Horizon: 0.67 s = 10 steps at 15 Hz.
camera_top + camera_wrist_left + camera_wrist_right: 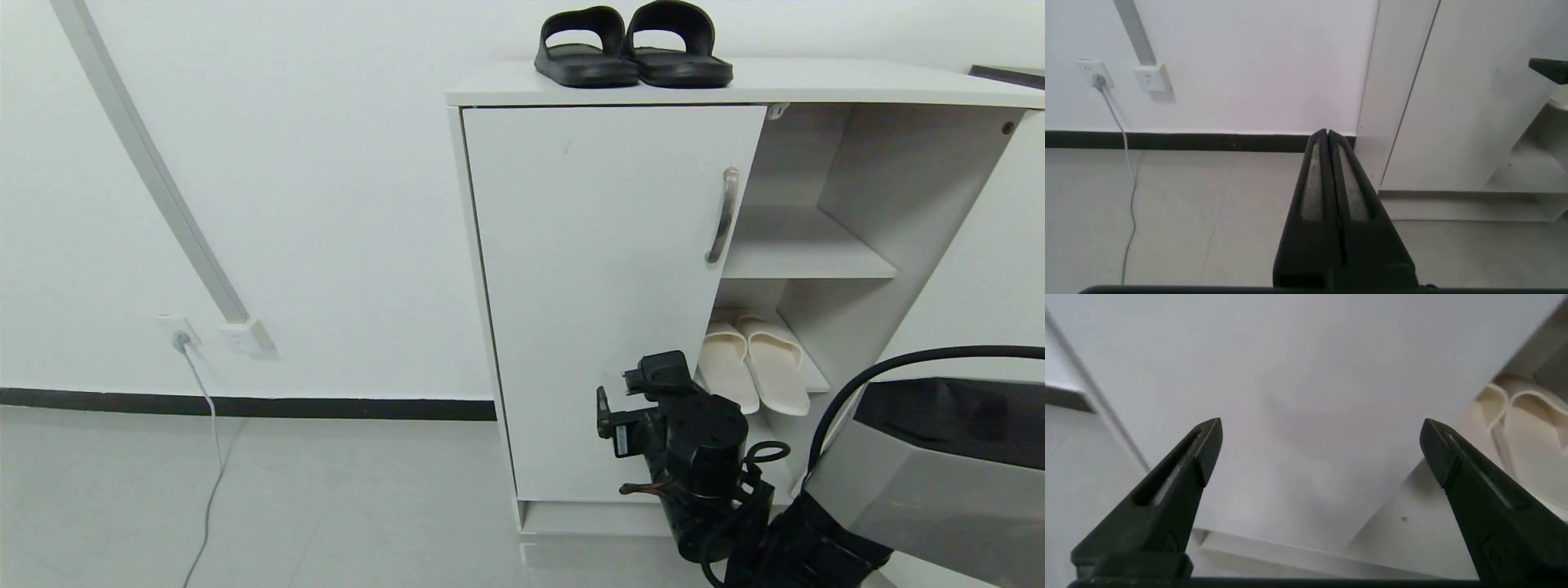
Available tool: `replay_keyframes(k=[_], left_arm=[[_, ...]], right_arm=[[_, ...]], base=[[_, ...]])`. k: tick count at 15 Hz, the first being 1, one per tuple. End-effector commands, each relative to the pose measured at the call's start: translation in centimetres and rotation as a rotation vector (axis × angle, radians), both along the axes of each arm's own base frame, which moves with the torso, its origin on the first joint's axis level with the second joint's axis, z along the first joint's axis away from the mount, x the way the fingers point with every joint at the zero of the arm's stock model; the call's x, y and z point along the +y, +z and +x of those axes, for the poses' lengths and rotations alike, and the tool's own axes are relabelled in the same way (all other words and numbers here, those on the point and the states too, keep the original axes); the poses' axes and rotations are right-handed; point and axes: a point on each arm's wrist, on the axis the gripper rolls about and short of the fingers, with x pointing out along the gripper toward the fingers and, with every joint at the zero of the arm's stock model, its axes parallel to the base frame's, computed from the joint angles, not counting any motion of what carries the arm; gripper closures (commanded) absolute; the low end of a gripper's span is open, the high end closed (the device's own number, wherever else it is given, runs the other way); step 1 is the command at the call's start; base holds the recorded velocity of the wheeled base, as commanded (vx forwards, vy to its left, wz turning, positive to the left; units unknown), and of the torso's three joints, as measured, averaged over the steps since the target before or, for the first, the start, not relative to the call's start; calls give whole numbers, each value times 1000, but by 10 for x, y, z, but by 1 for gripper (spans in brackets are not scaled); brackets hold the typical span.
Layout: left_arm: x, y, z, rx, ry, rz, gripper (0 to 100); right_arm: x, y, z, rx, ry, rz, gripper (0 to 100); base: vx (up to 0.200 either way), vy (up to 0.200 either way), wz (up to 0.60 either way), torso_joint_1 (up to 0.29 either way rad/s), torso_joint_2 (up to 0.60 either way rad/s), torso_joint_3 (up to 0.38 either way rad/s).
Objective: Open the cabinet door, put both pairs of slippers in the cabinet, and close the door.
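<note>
The left of the white slippers (775, 367) on the lower shelf has its near end partly hidden behind the right arm (702, 433). The cabinet (816, 82) runs off the head view's right edge.

The right gripper (1321, 426) stood with its two black fingers (1167, 494) spread wide and nothing between them. Close beyond them was the flat white cabinet door (1315, 384). Past the door's edge, a pair of cream slippers (1523, 429) lay side by side on a white shelf (1413, 527) inside the cabinet. On the door's far side, a dark baseboard strip (1060, 395) met grey floor (1078, 457).
</note>
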Motion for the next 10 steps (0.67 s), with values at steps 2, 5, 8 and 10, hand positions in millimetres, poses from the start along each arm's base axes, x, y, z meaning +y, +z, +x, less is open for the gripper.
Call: replay_keyframes(k=[2,5,8,10], left_arm=[[0,0,0,2,1,-1,100],[0,0,0,2,1,-1,100],[0,0,0,2,1,-1,100],[0,0,0,2,1,-1,100]], right_arm=[[-2,-2,2,3,1,-3,0],[-3,-3,2,8,4,-6,0],[-2,-4,2,0,4,1,0],[-3,-5,2,-1,18,1,0]], base=[[0,0,0,0,0,0],[0,0,0,0,0,0],[0,0,0,0,0,0],[0,0,0,0,0,0]])
